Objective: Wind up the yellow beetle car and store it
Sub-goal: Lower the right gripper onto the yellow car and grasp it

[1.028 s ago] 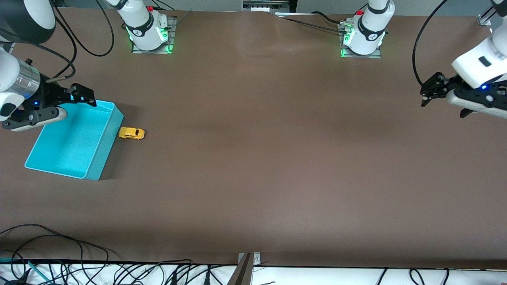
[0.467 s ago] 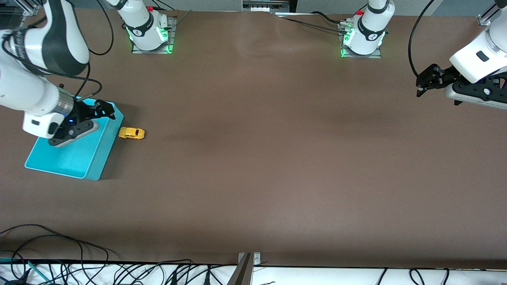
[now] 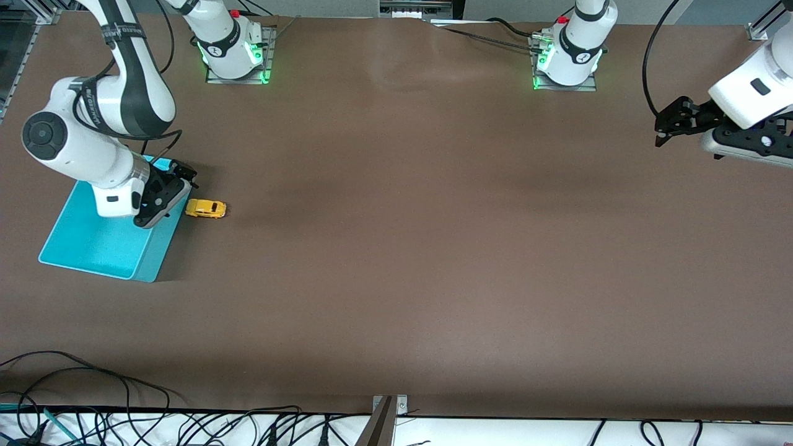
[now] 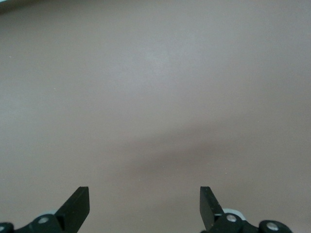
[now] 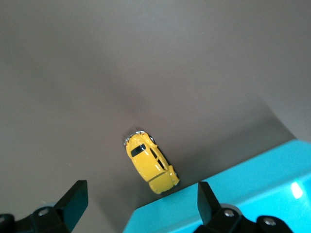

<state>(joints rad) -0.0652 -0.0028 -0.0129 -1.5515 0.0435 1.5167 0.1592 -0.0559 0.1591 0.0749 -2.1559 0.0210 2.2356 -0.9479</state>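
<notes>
The yellow beetle car stands on the brown table right beside the turquoise bin, on the side toward the left arm's end. My right gripper hangs open over the bin's rim next to the car and holds nothing. In the right wrist view the car lies just ahead of the open right gripper, with the bin's edge under one finger. My left gripper waits open and empty over the left arm's end of the table. The left wrist view shows that gripper over bare tabletop only.
Both arm bases stand along the table's edge farthest from the front camera. Cables lie along the edge nearest to it. The brown tabletop stretches wide between the car and the left gripper.
My right arm has swung in from the table's end across the bin, bringing its open gripper to the rim beside the car. The left gripper has shifted slightly. The car has not moved.
</notes>
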